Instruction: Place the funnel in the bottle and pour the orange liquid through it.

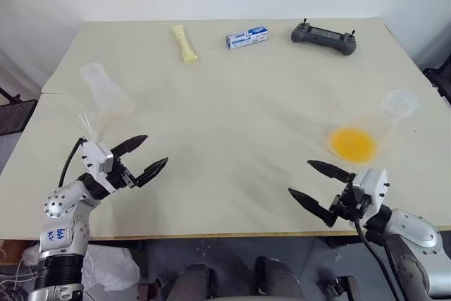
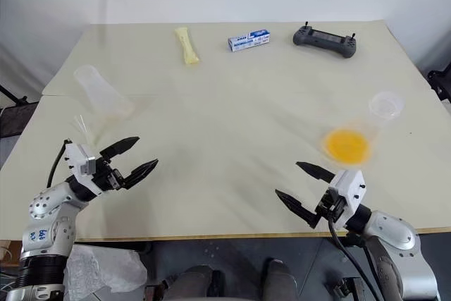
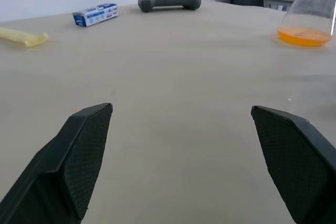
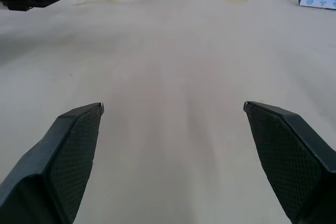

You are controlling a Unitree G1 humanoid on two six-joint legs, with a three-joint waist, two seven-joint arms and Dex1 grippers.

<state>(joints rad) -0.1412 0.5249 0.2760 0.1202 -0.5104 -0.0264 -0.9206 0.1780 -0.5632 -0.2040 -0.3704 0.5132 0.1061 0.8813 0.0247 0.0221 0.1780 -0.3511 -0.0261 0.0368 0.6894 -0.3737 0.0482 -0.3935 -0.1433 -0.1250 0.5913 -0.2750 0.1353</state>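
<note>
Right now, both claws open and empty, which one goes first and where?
Probably the left claw, toward the funnel just ahead of it beside the bottle. The funnel isn't in the bottle yet, and the orange liquid waits in its flask on the right.

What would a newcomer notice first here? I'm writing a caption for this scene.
The bright orange liquid in a clear flask on the table's right side stands out at once. Next come the two open black hands, left hand and right hand, hovering over the near edge.

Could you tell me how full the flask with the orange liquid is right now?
Nearly empty: the flask holds a shallow layer of orange liquid across its broad base, clear above.
</note>
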